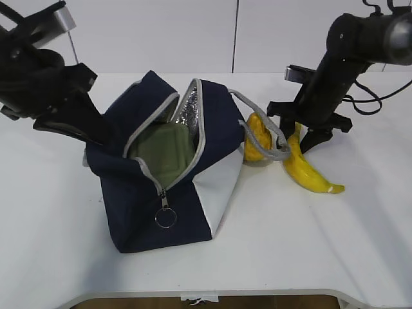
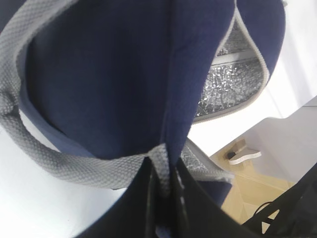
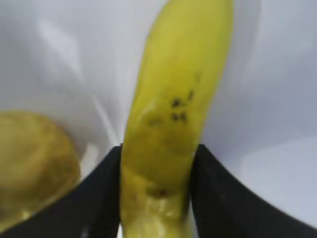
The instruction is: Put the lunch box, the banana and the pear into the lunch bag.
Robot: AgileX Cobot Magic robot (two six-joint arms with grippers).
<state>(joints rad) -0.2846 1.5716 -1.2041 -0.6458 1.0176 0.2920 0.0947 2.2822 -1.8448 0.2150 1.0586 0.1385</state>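
The long curved yellow banana [image 3: 173, 124] runs 6-to-12 o'clock in the right wrist view, with the right gripper [image 3: 158, 188] closing across its near end. The left gripper [image 2: 163, 198] pinches the rim of the boxy navy-blue fabric lunch bag [image 1: 161, 187], whose opening lies at 9 o'clock from the banana.

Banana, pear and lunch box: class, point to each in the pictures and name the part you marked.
banana [image 1: 308, 172]: exterior view, middle of its curved body.
pear [image 1: 253, 138]: exterior view, plump side behind the rope handle.
lunch box [image 1: 162, 152]: exterior view, green lid inside the bag.

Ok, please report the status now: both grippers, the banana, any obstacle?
Left gripper shut on lunch bag rim. Right gripper closing on banana, on table. Bag handle lies beside it.
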